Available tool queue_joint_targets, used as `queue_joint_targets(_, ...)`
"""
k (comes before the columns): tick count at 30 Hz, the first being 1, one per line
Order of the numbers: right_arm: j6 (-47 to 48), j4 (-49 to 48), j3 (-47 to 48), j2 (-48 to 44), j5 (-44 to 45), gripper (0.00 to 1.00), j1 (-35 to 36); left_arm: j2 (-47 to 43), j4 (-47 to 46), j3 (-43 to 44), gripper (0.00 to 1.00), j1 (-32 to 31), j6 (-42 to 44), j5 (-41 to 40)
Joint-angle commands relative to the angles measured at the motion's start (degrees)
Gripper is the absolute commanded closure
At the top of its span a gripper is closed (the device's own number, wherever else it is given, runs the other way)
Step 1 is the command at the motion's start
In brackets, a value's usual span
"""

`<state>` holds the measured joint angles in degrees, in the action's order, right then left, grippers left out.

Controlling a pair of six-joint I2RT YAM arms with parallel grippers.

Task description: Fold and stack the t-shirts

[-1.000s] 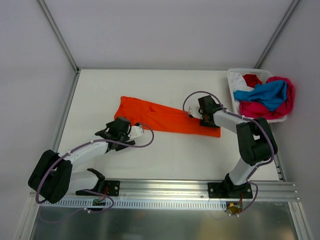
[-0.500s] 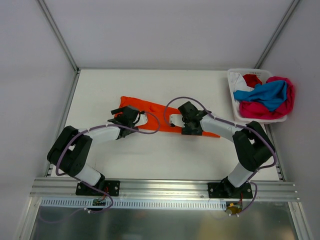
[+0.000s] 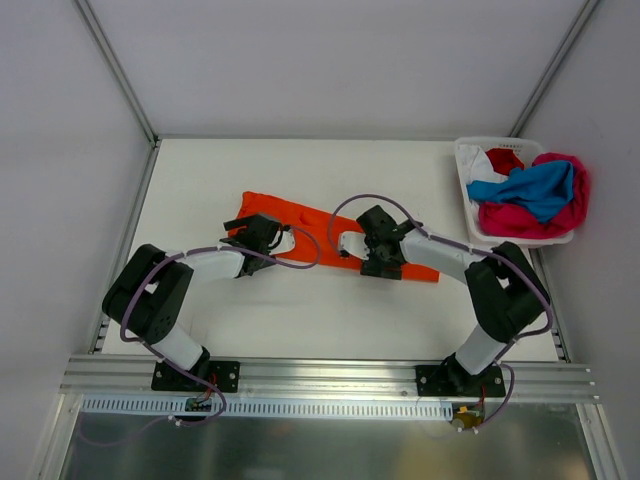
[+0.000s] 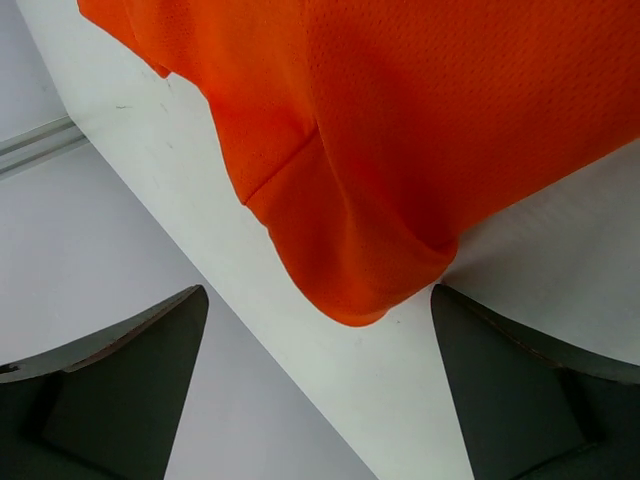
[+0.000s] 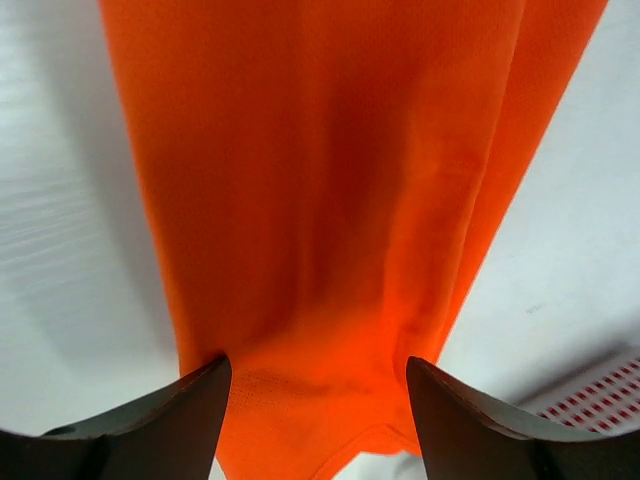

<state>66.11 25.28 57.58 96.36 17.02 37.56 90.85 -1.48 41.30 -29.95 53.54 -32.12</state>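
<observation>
Left gripper point(image 4: 318, 292): one, spread, straddling orange shirt point(image 3: 312, 218) corner.
Right gripper point(image 5: 318, 362): one, spread over same shirt.
Heaped shirts point(image 3: 530, 190): several, in basket point(image 3: 462, 160), well right of Right gripper.
Surface: white table point(image 3: 300, 310); pale walls point(image 3: 330, 60).

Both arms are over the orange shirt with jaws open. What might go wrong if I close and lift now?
1. The left jaws flank only a rounded corner of the orange t-shirt. Closing there may catch just a sliver, which could slip out on the lift.
2. The right jaws straddle the shirt's layered edge. They might pinch only the top layer and pull the fold open.
</observation>
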Motion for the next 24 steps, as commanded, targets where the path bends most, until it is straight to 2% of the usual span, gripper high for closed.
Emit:
queue_joint_targets(1,-5.01,7.84,2.62,-6.52,-11.8,0.25,-0.65,-0.32,-0.9,-0.34,0.04,-0.01,0.25,-0.84)
queue_joint_targets(3,-6.69,12.41,4.73,-8.37,-17.95,0.25,-0.82,-0.23,-0.9,-0.34,0.04,0.07,0.25,-0.84)
queue_joint_targets(5,-7.22,13.3,5.34,-8.64,-18.6,0.26,-0.65,0.11,-0.98,-0.25,0.04,0.07,0.34,-1.02)
queue_joint_targets(14,-7.83,4.44,3.76,-6.89,-7.35,0.26,0.49,-2.16,-1.86,0.45,0.04,0.6,0.6,-0.58)
queue_joint_targets(19,-5.64,0.92,3.86,0.13,0.9,0.27,3.13,-0.94,-6.16,0.54,0.04,2.09,3.67,-1.19)
queue_joint_targets(24,-3.79,-2.43,3.42,6.73,-0.48,0.27,3.83,3.01,-9.59,0.63,0.04,2.79,5.26,-1.8)
